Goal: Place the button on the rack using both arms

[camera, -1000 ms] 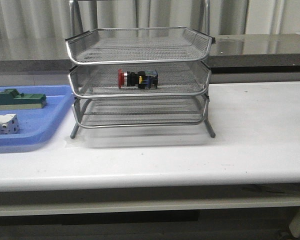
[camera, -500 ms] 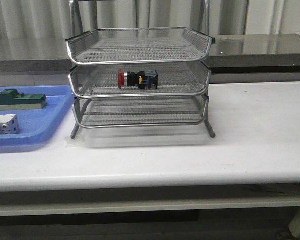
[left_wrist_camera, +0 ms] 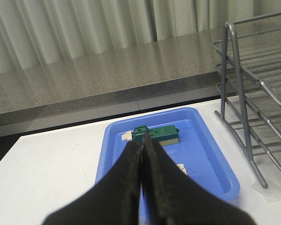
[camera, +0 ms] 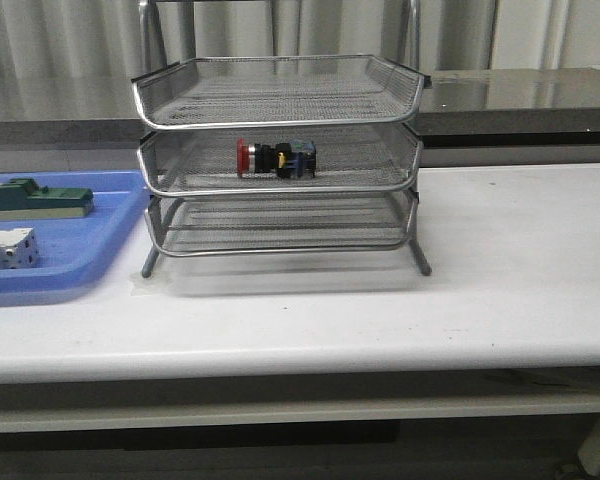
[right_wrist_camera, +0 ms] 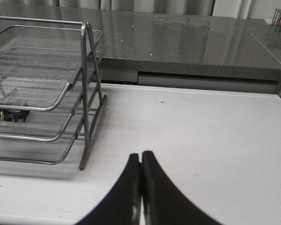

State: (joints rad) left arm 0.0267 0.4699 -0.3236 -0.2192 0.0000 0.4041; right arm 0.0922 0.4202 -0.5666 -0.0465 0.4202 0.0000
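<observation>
The button (camera: pixel 276 158) lies on its side in the middle tray of the rack (camera: pixel 277 160), its long axis across the tray, red head toward the robot's left. Both claws are pressed together and hold nothing: the left claw (left_wrist_camera: pixel 143 161) hangs over the blue tray (left_wrist_camera: pixel 203 152) with the green block (left_wrist_camera: pixel 154 135); the right claw (right_wrist_camera: pixel 141 176) is over the bare surface (right_wrist_camera: pixel 201 136) beside the rack. No claw is near the button, so the task looks done.

Rack (camera: pixel 280 160): standing mid-table, its three stacked trays leaving only narrow slots between tiers.
Middle tier: button (camera: pixel 275 158) lying in it, taking up the centre.
Left of rack: blue tray (camera: pixel 80 270) sitting just beside the rack's leg, a green block (camera: pixel 35 198) and a white block (camera: pixel 5 248) occupying it.
Right of rack: table (camera: pixel 520 260) lying bare.
Front of rack: table strip running bare to the edge.
</observation>
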